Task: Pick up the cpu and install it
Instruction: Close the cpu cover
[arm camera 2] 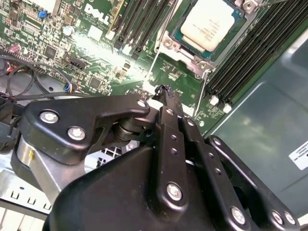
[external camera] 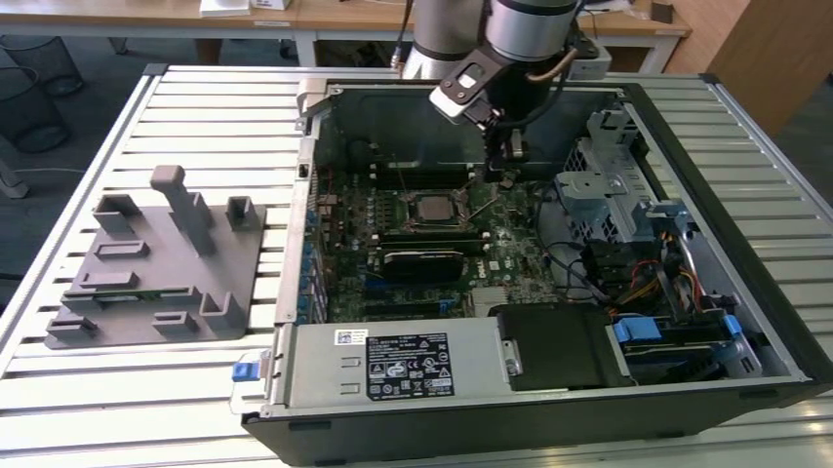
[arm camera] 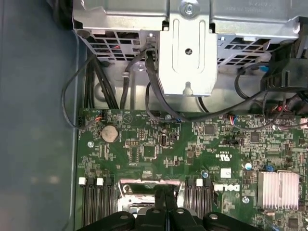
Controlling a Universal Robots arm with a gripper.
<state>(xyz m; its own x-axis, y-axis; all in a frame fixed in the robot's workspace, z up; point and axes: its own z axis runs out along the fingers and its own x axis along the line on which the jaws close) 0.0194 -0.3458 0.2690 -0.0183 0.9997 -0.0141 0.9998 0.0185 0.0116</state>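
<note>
1 cpu, 1 gripper nearby

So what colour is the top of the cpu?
The cpu is pale silver-grey on top; the second wrist view shows it best.

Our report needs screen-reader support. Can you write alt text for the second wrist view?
The cpu sits in its socket on the green motherboard. The black gripper, shut, has its tip near the board beside the socket.

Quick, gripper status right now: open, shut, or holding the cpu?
Gripper: shut, fingers pressed together with nothing between them. The cpu lies in the motherboard socket, apart from the gripper.
</note>
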